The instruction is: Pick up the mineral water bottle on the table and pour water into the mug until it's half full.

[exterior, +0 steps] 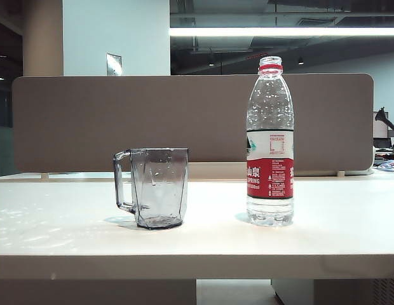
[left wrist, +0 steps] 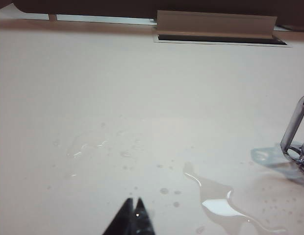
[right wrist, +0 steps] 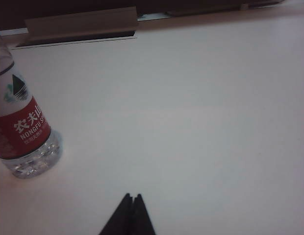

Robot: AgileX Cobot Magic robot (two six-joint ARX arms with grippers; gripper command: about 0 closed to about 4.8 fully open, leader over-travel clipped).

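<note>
- Bottle. I see the mineral water bottle point(exterior: 270, 143) standing upright on the worktop point(exterior: 197, 238), cap off, red neck ring at the open mouth; its long axis is vertical. In the exterior view it stands right of centre, well apart from the mug point(exterior: 157, 188).
- Mug. The mug stands upright left of centre, handle turned away from the bottle; I judge it empty, though the smoky glass makes a thin layer of water hard to rule out.
- Right claw point(right wrist: 131, 197). Its two tips meet, so I read it as closed and holding nothing. It hangs above bare worktop; in its wrist view the bottle point(right wrist: 22, 122) lies ahead and off to one side, clear of the tips.
- Left claw point(left wrist: 132, 200). Its tips are also pressed together and empty. Its wrist view shows only the mug's handle point(left wrist: 294, 129) at the frame edge, plus a spilled puddle point(left wrist: 218, 203) and droplets on the worktop.
- Deciding relation. I judge the right arm the nearer one to the bottle. The coming move calls for spreading that claw, swinging it sideways toward the bottle, and approaching level so the tips close across the upright body.
- Neither arm shows in the exterior view.
</note>
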